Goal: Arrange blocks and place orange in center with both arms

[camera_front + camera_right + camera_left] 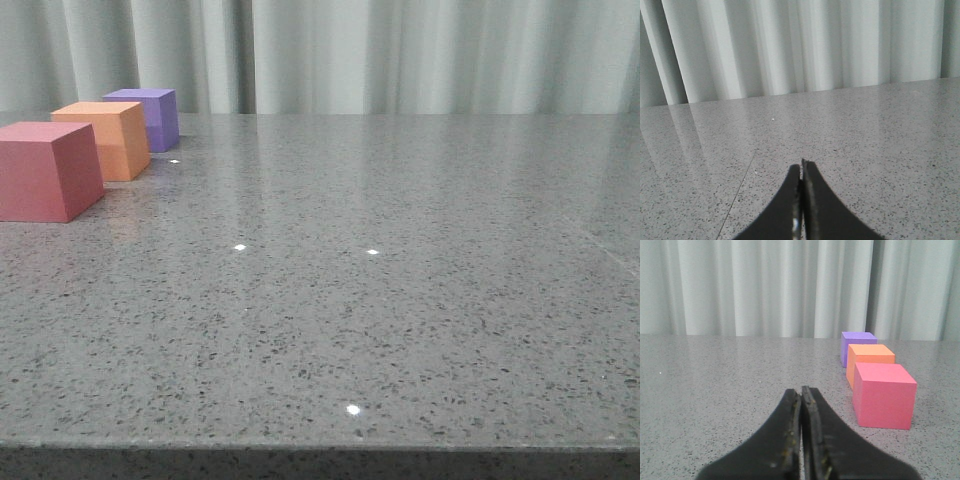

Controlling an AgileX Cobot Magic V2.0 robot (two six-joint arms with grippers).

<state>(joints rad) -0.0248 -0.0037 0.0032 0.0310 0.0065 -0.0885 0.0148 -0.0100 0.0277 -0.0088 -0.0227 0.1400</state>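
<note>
Three cubes stand in a row at the far left of the table in the front view: the pinkish-red cube [45, 170] nearest, the orange cube [103, 138] in the middle, the purple cube [150, 117] farthest. They also show in the left wrist view: pinkish-red [884, 395], orange [869, 361], purple [856, 346]. My left gripper [801, 390] is shut and empty, low over the table, short of the pinkish-red cube and to its side. My right gripper [800, 167] is shut and empty over bare table. Neither gripper shows in the front view.
The grey speckled table [380, 300] runs back to pale curtains [400, 50]. Its front edge lies along the bottom of the front view. A thin seam line [737, 192] crosses the tabletop in the right wrist view.
</note>
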